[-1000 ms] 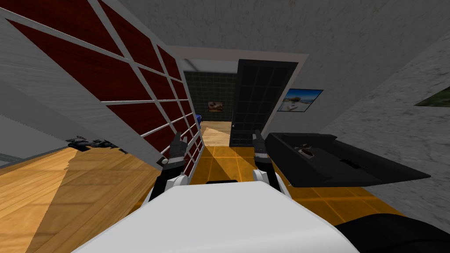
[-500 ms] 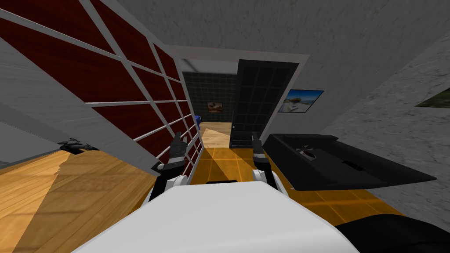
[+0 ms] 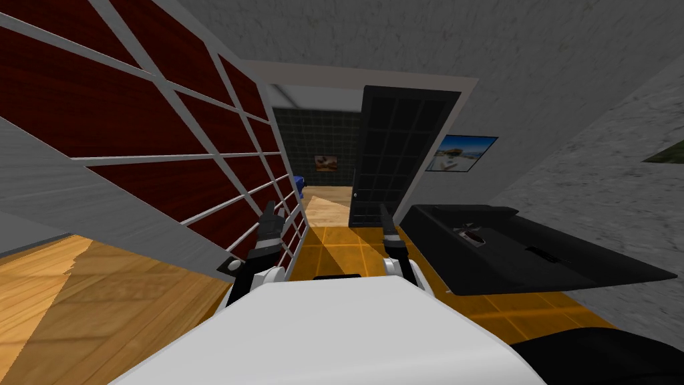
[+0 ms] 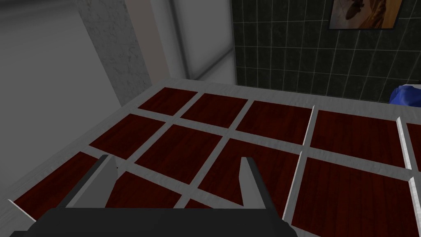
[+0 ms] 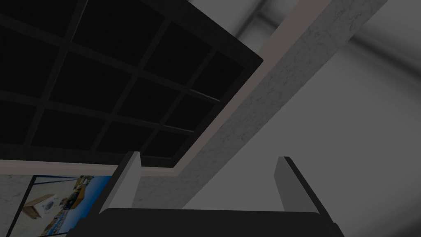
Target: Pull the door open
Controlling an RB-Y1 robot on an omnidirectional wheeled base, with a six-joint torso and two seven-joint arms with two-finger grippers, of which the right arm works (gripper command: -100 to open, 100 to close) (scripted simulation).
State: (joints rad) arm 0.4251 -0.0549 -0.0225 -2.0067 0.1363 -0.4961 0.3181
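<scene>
Heads up, your left gripper (image 4: 177, 159) is spread wide with nothing between its 2 fingers, just hovering over the red-panelled door (image 3: 153, 134). That door stands on your left, swung out at an angle, with its free edge near you. The round knob (image 3: 234, 265) on that edge sits nearer than the gripper, beside the left forearm. The right gripper (image 5: 208, 156) is spread and empty too, aimed toward the black door (image 3: 394, 154) at the far end.

What I'd worry about: with no grip on anything, any more opening probably has to come from the arm nudging the leaf, and that could slide off the panels. The door edge also looks close enough to catch your forearm if you roll forward.

The room's tight. There's orange tiled floor (image 3: 334, 247) under you and wood floor (image 3: 100, 301) on the near left. A black countertop (image 3: 534, 254) sits close on the right, with a framed picture (image 3: 464, 152) on the far right wall and a dark tiled wall (image 3: 314, 130) through the far opening.
</scene>
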